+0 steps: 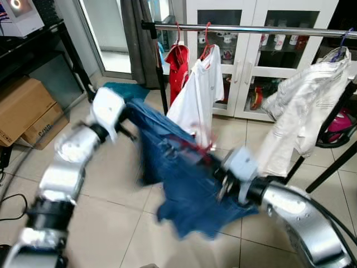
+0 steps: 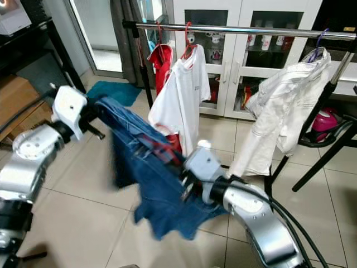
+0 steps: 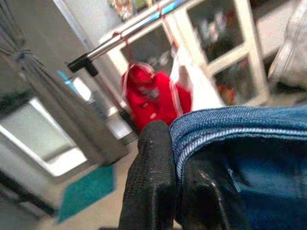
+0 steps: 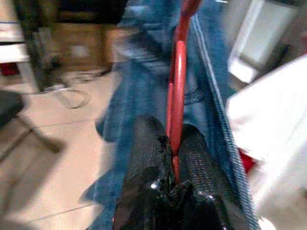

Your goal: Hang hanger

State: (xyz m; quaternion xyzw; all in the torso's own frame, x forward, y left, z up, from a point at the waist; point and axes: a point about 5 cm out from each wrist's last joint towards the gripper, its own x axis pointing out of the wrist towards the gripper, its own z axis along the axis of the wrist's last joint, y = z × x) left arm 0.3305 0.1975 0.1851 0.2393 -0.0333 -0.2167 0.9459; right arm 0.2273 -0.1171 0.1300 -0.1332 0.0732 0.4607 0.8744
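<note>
In the left eye view a blue denim garment (image 1: 189, 184) hangs stretched between the two arms, near the robot and in front of a metal clothes rail (image 1: 251, 29). The left gripper (image 1: 127, 109) meets the garment's upper left edge, its fingers hidden by cloth and blur. The right gripper (image 1: 223, 181) is in front of the folds at lower right, beside a blurred red streak.

The right eye view shows a red garment (image 2: 163, 64) and a white T-shirt (image 2: 181, 97) hanging on the rail's left part, with a white shirt (image 2: 281, 106) far right (its hanger purple).

In the left wrist view the fingers (image 3: 148, 187) are clamped on the denim's stitched edge.

In the right wrist view the fingers (image 4: 146, 163) pinch a red hanger (image 4: 176, 91), its top cut off, the denim blurred behind
</note>
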